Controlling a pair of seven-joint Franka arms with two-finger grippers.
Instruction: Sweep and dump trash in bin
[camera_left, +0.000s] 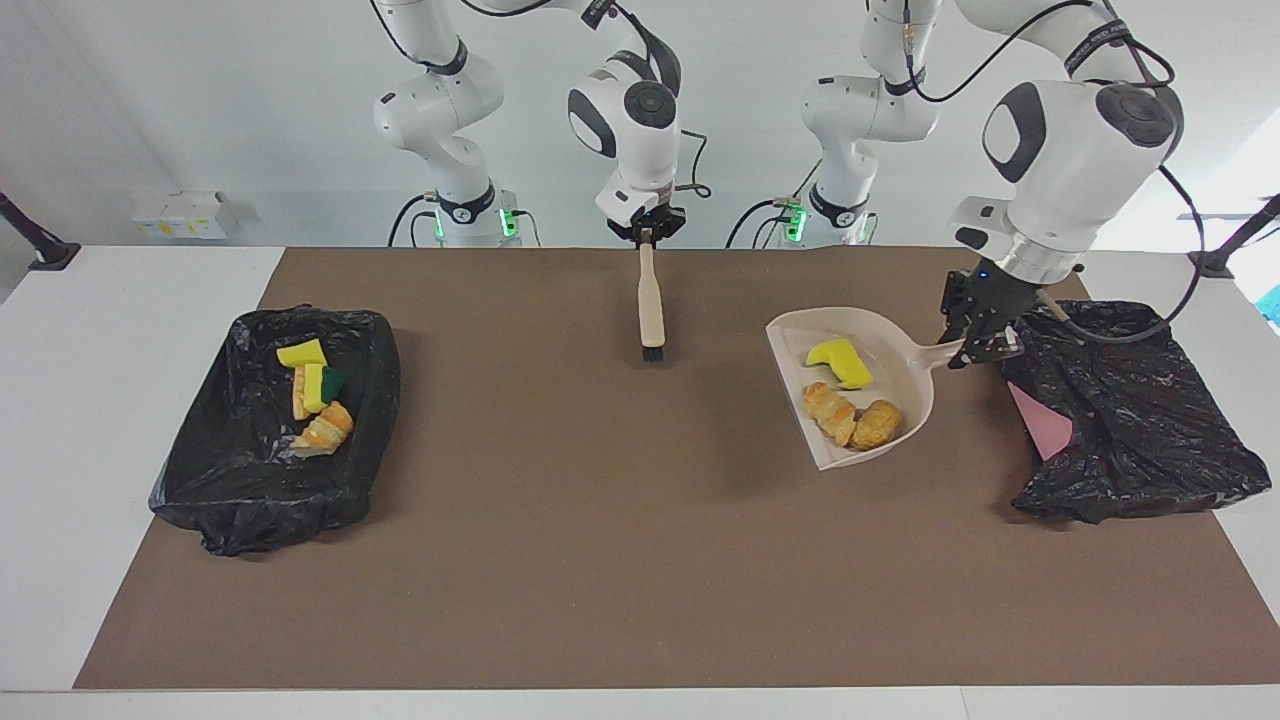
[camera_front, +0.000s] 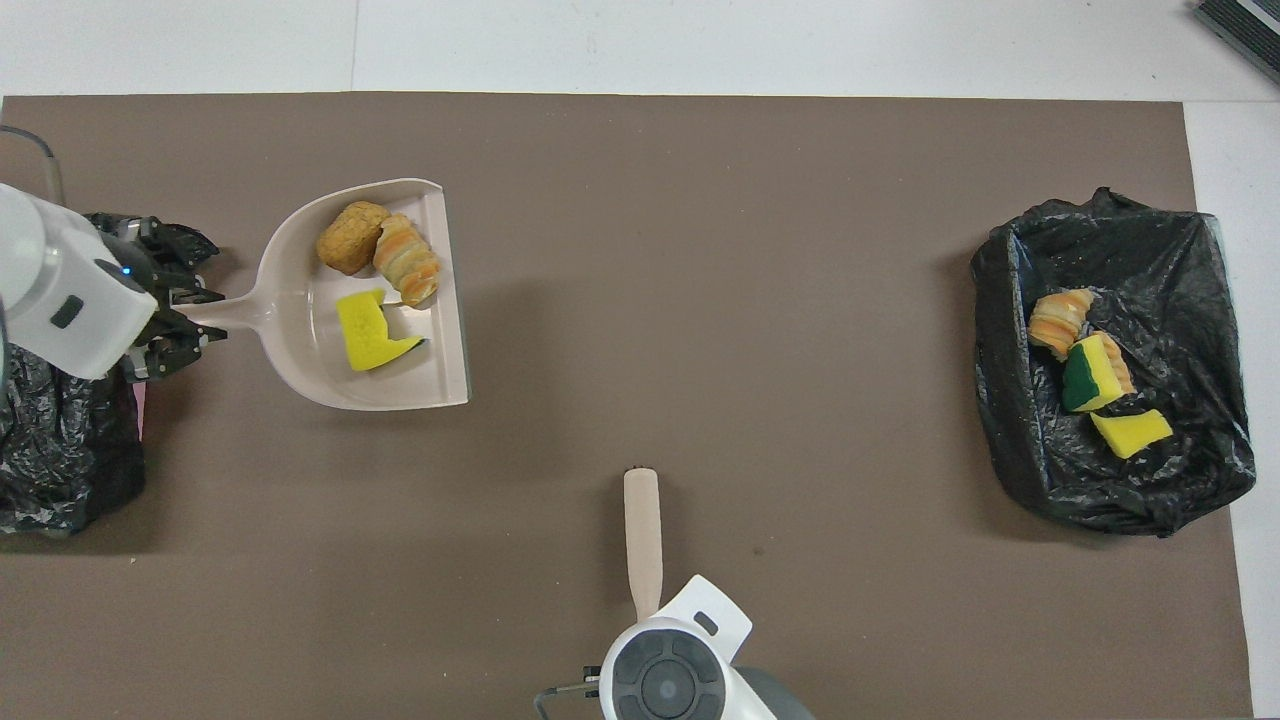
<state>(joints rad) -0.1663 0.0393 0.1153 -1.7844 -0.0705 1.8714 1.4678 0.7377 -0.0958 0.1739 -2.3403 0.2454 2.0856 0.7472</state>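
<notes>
Aloft: left gripper (camera_left: 978, 345) clamps dustpan (camera_left: 905, 372) handle beside a black-lined bin (camera_left: 1130, 410).
Three trash pieces (camera_left: 845, 395) aboard; right gripper (camera_left: 648, 234) clamps brush (camera_left: 650, 300).

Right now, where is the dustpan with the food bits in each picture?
Facing view: the dustpan is right of the middle, held up by its handle in the left claw, next to a black bin.
Overhead view: the dustpan is at the upper left, handle in the left claw.
Shared landmark: the yellow sponge piece lying in the dustpan.
</notes>
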